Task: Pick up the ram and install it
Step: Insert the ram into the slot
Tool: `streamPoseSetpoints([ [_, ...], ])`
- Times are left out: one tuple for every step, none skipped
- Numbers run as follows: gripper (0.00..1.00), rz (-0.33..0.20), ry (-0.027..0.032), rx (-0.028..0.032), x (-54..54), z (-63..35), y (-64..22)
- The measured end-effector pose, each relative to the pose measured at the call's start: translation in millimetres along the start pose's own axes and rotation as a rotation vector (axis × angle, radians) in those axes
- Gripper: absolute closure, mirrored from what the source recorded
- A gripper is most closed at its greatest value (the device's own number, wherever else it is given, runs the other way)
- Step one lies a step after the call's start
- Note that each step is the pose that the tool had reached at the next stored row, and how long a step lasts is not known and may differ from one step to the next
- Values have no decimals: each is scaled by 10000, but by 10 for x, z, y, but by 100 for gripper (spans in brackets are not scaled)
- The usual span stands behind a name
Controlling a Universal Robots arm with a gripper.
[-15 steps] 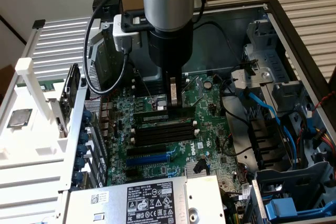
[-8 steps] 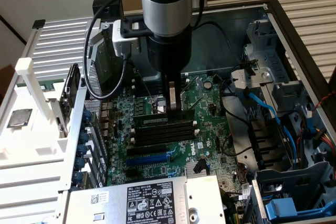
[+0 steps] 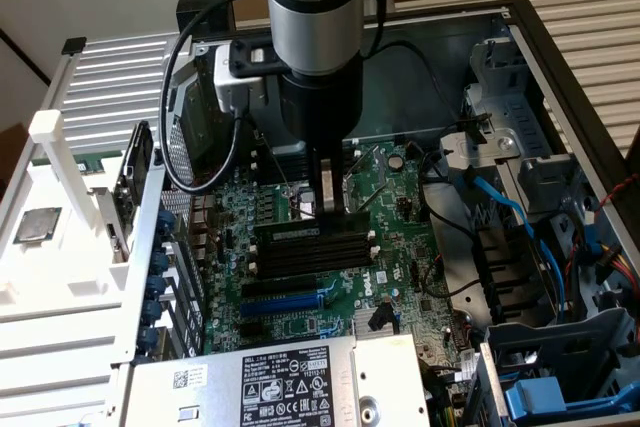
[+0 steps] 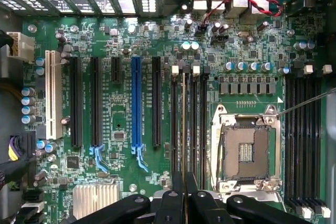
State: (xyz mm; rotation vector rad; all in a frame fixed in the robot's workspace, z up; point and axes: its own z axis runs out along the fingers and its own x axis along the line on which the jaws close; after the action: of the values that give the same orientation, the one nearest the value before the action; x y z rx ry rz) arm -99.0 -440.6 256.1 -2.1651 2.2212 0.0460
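Your jaws are clenched on the ram (image 4: 184,129), edge-on over the memory slots (image 4: 193,129); pickup is done; seating is left, and you can't tell if it's fully home.

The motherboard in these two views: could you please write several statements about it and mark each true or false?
1. The pincer is shut on the ram, which stands on edge at the black memory slots. True.
2. The CPU socket carries a cooler. False: it is bare, with nothing mounted on it.
3. One expansion slot is blue. True.
4. The computer case is closed up. False: it lies open, with the motherboard exposed.
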Motion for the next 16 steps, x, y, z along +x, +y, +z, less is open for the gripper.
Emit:
streamPoseSetpoints([
  [88, 0, 22, 0, 0, 3, 0],
  [88, 0, 37, 0, 0, 4, 0],
  [88, 0, 39, -1, 0, 4, 0],
  [88, -1, 40, 0, 0, 4, 0],
  [88, 0, 39, 0, 0, 5, 0],
  [88, 1, 39, 1, 0, 7, 1],
  [88, 0, 35, 3, 0, 12, 1],
  [88, 0, 36, 3, 1, 19, 1],
  [88, 0, 37, 2, 1, 24, 1],
  [88, 0, 37, 2, 2, 34, 1],
  [88, -1, 38, 2, 2, 41, 2],
  [88, 0, 38, 2, 2, 48, 2],
  [88, 0, 38, 2, 3, 54, 2],
  [88, 0, 40, 0, 3, 55, 2],
  [88, 0, 41, 0, 3, 55, 2],
  [88, 0, 38, 2, 3, 56, 2],
])
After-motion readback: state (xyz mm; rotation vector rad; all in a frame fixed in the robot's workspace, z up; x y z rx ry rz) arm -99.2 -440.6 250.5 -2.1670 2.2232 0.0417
